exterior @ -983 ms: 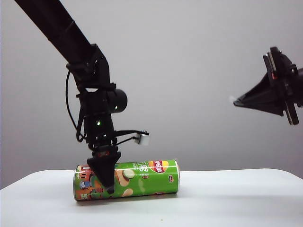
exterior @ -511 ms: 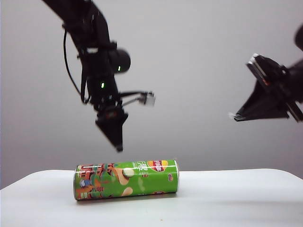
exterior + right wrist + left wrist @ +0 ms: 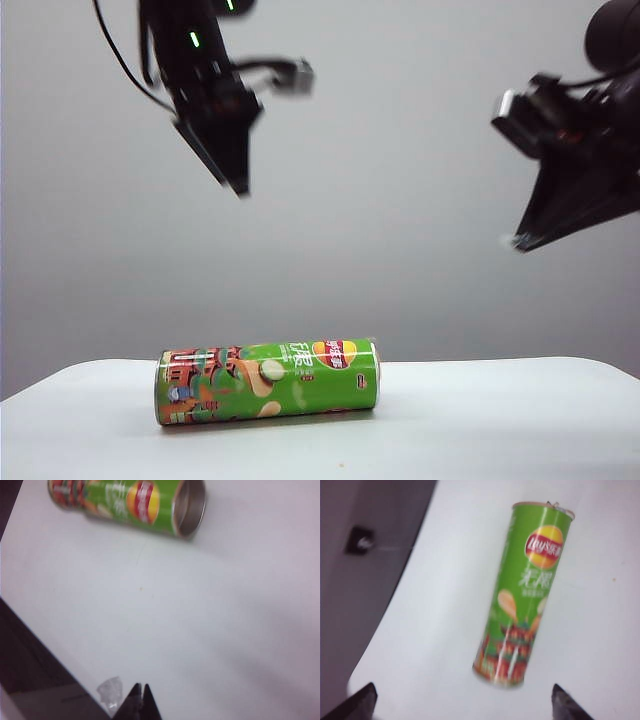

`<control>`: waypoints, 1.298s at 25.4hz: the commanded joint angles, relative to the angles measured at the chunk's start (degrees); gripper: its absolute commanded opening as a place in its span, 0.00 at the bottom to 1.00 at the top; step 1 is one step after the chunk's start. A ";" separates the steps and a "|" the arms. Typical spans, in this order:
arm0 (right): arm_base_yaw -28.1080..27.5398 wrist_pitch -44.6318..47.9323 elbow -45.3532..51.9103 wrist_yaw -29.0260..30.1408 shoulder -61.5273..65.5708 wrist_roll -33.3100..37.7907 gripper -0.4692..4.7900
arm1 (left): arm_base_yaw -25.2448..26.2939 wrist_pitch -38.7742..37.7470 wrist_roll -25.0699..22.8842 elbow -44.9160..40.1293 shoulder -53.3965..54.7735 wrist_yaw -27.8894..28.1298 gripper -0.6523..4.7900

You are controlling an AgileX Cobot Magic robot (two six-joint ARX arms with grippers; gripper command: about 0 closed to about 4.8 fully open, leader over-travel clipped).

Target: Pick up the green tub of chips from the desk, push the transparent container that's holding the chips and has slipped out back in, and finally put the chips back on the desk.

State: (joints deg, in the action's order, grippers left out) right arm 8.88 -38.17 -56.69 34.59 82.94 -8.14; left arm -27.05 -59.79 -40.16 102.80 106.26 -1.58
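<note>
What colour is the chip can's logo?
Red and yellow on the green chip can; clearest in the left wrist view.

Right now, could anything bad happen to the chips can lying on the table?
Maybe. The green tub of chips lies on its side on the desk, so it might roll if bumped. Its open end faces sideways, so anything inside could slide out again. The left gripper, open, and the right gripper, shut, both hang high above it, so neither could stop it quickly.
</note>
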 commanded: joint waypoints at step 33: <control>-16.31 33.46 29.14 -6.86 -63.01 17.55 0.07 | 18.49 36.33 36.87 -76.39 -106.16 5.55 1.00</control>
State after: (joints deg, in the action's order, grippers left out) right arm -7.44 -8.23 -29.32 30.06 22.52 6.28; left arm -8.56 -24.23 -5.56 26.59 0.32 3.57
